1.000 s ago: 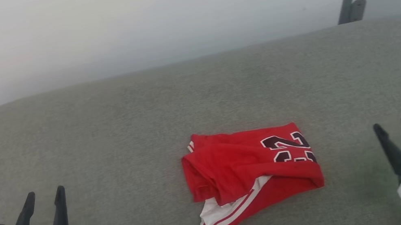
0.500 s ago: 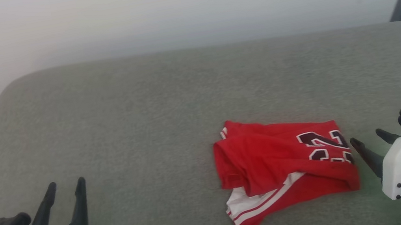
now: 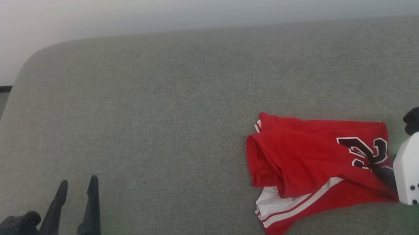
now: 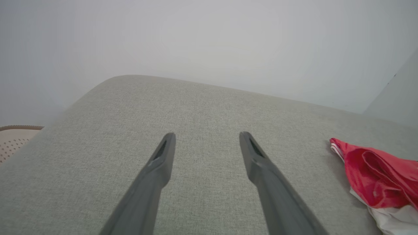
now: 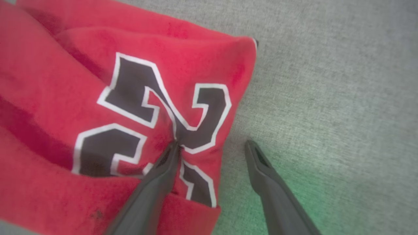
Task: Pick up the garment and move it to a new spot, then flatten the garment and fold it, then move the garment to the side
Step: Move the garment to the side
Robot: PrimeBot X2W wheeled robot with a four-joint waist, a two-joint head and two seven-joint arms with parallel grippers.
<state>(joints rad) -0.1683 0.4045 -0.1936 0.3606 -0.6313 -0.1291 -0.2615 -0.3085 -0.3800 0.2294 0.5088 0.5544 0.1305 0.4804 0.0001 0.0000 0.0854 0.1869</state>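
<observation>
Two long fingers of our right gripper (image 5: 212,143) stood spread at the right edge of the garment (image 3: 312,159), one tip dug into the dark lettering (image 5: 156,107), the other over bare grey cushion (image 3: 149,115) just beside the hem. The red shirt lay crumpled right of centre on that cushion. For a sound grip, we judged, both tips should sink so the edge sat between them, then close on several layers before lifting. Our left gripper (image 3: 79,182) hovered spread, well apart, holding nothing.

crumpled red garment (image 3: 312,159) with dark lettering; lying on grey cushion (image 3: 150,123)
</observation>
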